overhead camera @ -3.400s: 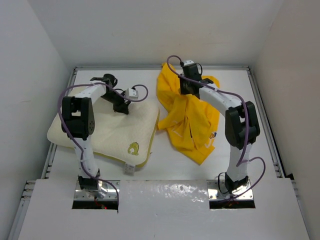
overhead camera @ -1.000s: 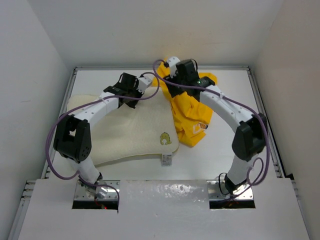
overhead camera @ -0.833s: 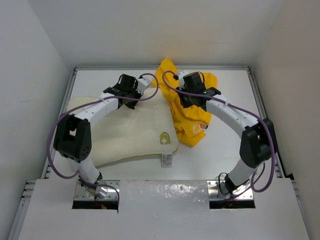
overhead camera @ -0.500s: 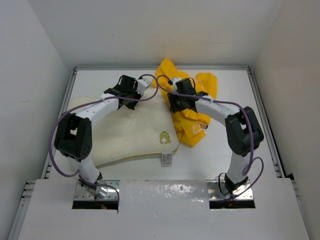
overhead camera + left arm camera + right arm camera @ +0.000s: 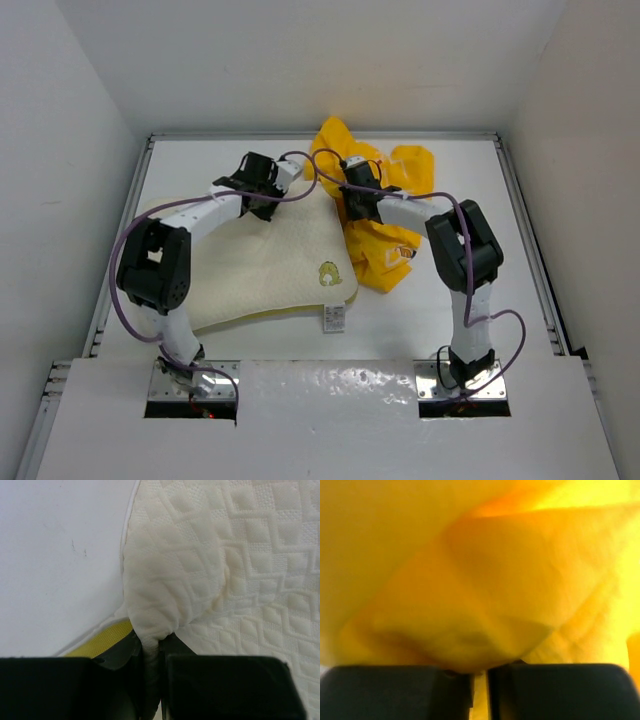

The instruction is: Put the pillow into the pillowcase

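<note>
— From the overhead camera, where's the pillow?

— The pillow [image 5: 262, 268] lies flat on the left half of the table [image 5: 470, 290], a white tag [image 5: 333, 319] hanging off its near edge beside a small printed figure [image 5: 327, 276]. The pillowcase [image 5: 385, 245] is a crumpled yellow heap just to its right, touching the pillow's right side.

— And the arms?

— Both reach to the far middle. The left gripper [image 5: 262, 206] is down on the pillow's far edge; the right gripper [image 5: 352, 212] is at the heap's left side, close to the pillow's far right corner. A purple cable [image 5: 300, 165] loops between the two wrists, and white walls [image 5: 90, 90] close in the table.

— What does the left wrist camera show?

— The left gripper [image 5: 152, 652] is clamped almost closed on a bunched fold of the quilted pillow [image 5: 225, 570]. A yellow edge band [image 5: 107, 639] peeks out to the left of the fingers, with bare table [image 5: 60, 555] beyond.

— The right wrist camera?

— Blurred yellow pillowcase [image 5: 470, 580] fills it, hiding everything past it. The right gripper [image 5: 480, 682] has its jaws drawn nearly together, cloth bulging out of the slit between them, so it has hold of the pillowcase.
</note>
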Available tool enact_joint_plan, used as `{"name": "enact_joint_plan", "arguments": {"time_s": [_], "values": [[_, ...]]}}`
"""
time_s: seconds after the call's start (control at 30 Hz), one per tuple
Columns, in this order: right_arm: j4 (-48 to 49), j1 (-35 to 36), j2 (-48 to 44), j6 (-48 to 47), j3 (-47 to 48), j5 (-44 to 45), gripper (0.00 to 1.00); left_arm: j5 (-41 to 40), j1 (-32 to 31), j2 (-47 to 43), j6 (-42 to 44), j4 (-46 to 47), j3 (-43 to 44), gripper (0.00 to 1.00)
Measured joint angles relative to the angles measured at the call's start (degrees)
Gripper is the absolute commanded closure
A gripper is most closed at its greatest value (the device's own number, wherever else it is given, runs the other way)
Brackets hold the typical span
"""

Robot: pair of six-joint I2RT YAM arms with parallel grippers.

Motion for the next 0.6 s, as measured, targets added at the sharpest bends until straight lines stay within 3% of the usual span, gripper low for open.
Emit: {"name": "enact_joint_plan", "arguments": {"time_s": [0.03,0.27,0.6], "values": [[0.1,0.0,0.0,0.2,0.0,0.7,1.00,0.1,0.0,0.2,0.0,0.0,0.2,1.00],[0.3,0.0,-7.0,-0.6,-6.3,1.9,1.00,1.2,0.0,4.2,0.0,-3.0,5.0,1.00],[-9.8,2.3,-21.1,-7.3,-7.4,-6.7,1.00,3.3,-0.4,11.2,-4.9,-7.5,15.0,1.00]]}}
